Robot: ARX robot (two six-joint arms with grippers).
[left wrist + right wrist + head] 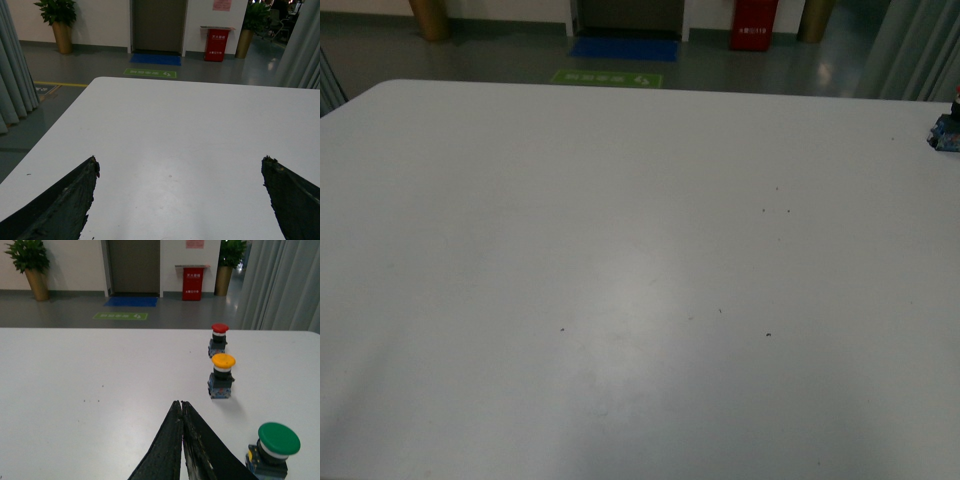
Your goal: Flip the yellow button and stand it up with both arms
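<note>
Yellow button (222,375) standing upright, cap up, between red button (219,339) and green button (274,449). Lying just beyond clenched right gripper (180,407); left gripper (180,167) released, showing no button.

On the white counter (100,375), a red-capped push-button switch (219,340) stands at 12 o'clock of a green-capped push-button switch (272,452), well apart.
</note>
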